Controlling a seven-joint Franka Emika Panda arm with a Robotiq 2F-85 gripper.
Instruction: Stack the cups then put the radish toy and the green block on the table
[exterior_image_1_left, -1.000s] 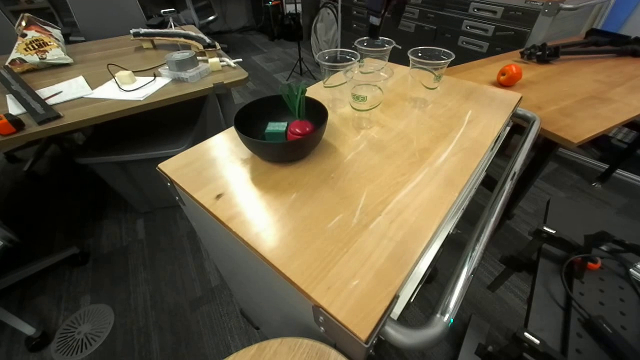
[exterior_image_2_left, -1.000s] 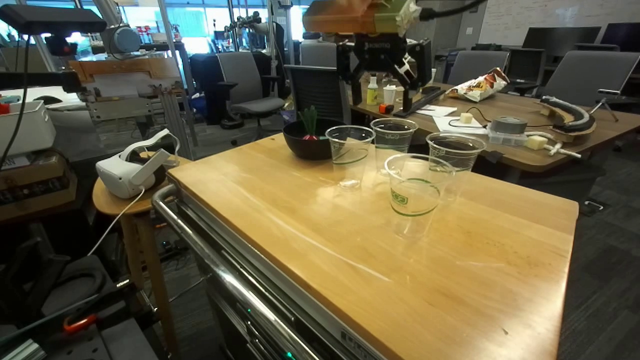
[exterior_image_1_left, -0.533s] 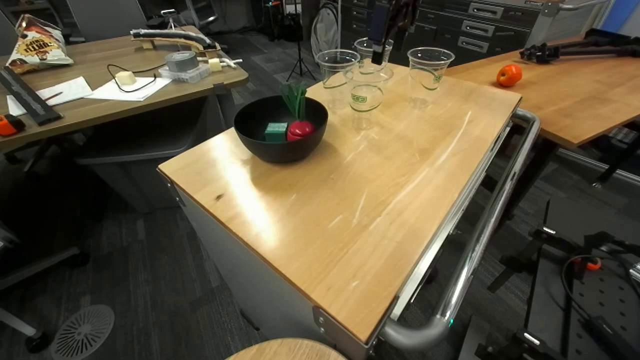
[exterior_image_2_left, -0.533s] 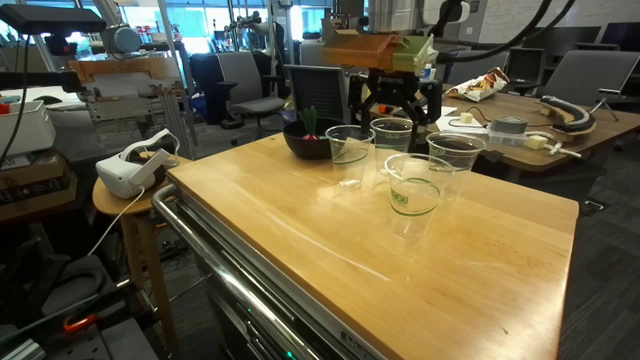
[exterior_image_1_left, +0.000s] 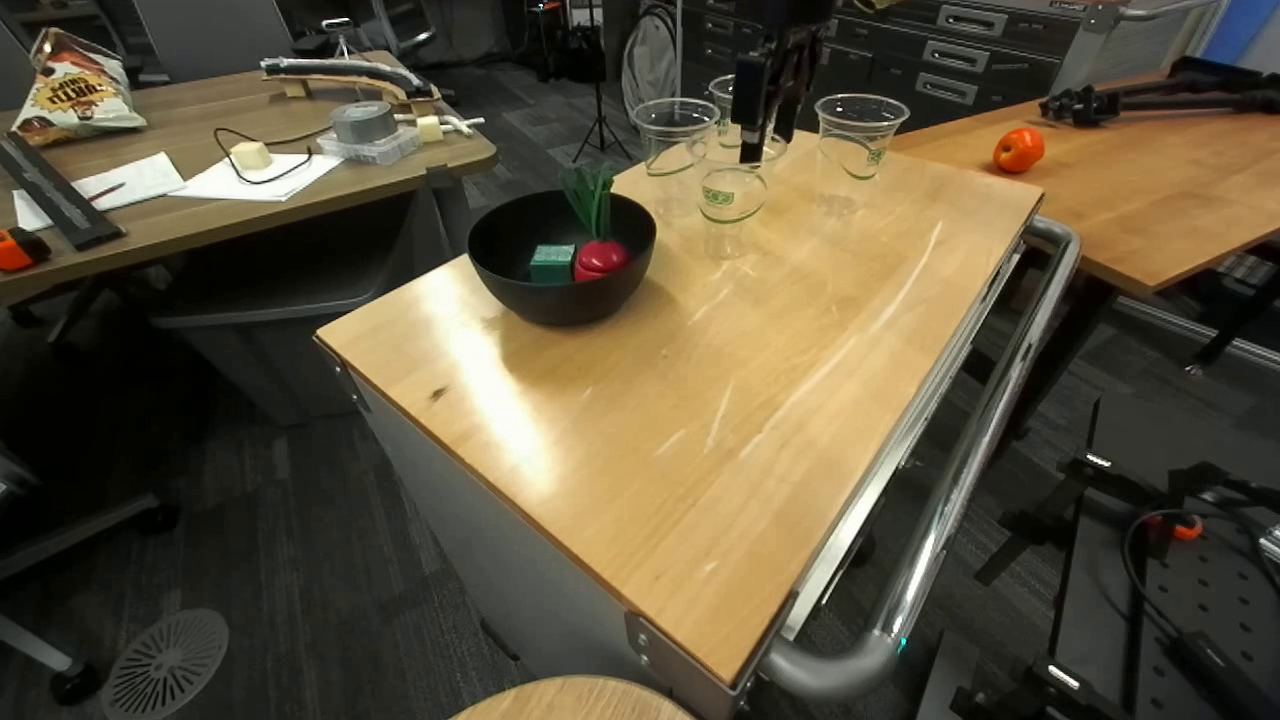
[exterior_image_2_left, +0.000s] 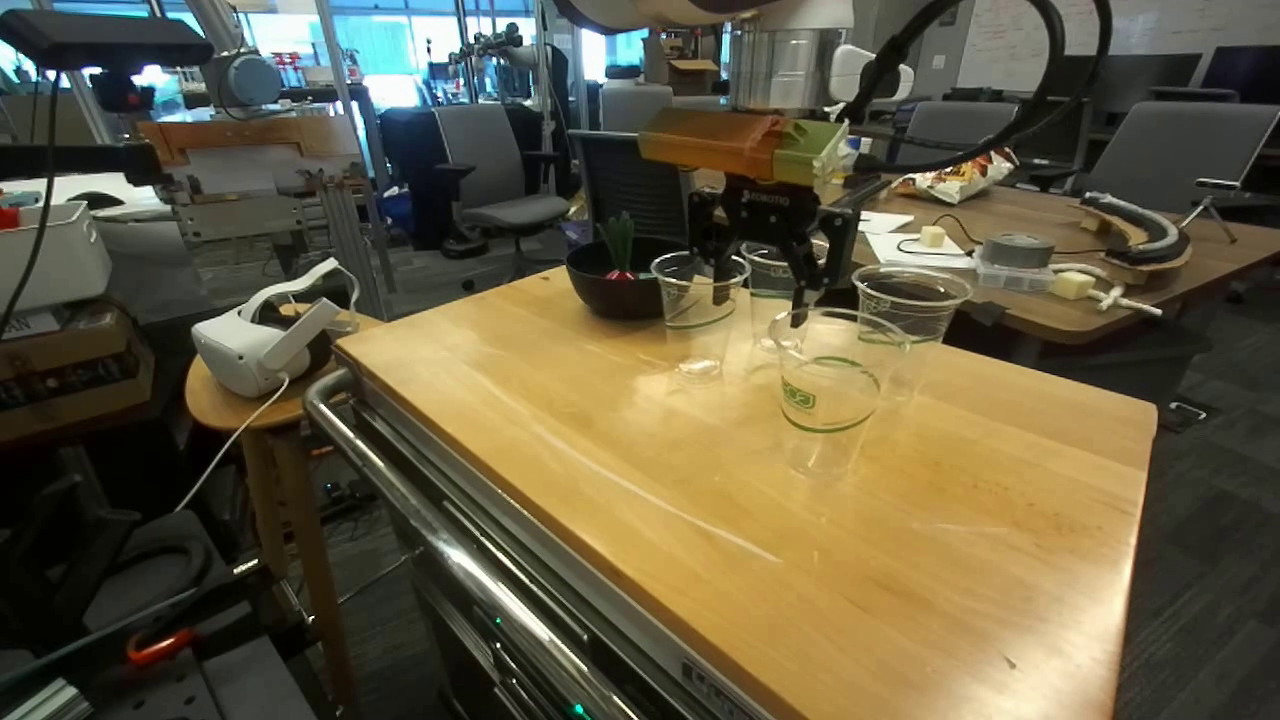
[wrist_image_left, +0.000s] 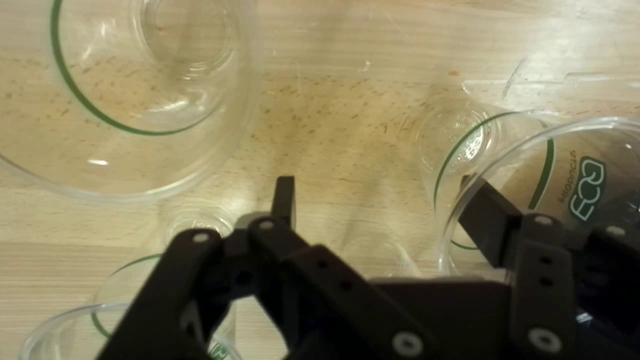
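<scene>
The light-wood rectangular table (exterior_image_2_left: 900, 580) runs off the frame's bottom in an exterior view. Lower centre in the wrist view, the black two-fingered gripper (wrist_image_left: 377, 185) has its jaws apart. Left of it in both exterior views sits the round black bowl (exterior_image_1_left: 560, 305). Four clear tapered plastic cups (exterior_image_2_left: 830, 400) stand around the jaws; one rim overlaps a jaw, contact unclear. The bowl holds the red round radish toy (exterior_image_1_left: 603, 258) and the green cubic block (exterior_image_1_left: 552, 263), the latter nearly hidden in an exterior view.

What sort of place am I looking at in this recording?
Most likely a robotics lab, perhaps one that doubles as office space. The exterior views show a white VR headset, a dark drawer cabinet and a whiteboard with writing on it.
</scene>
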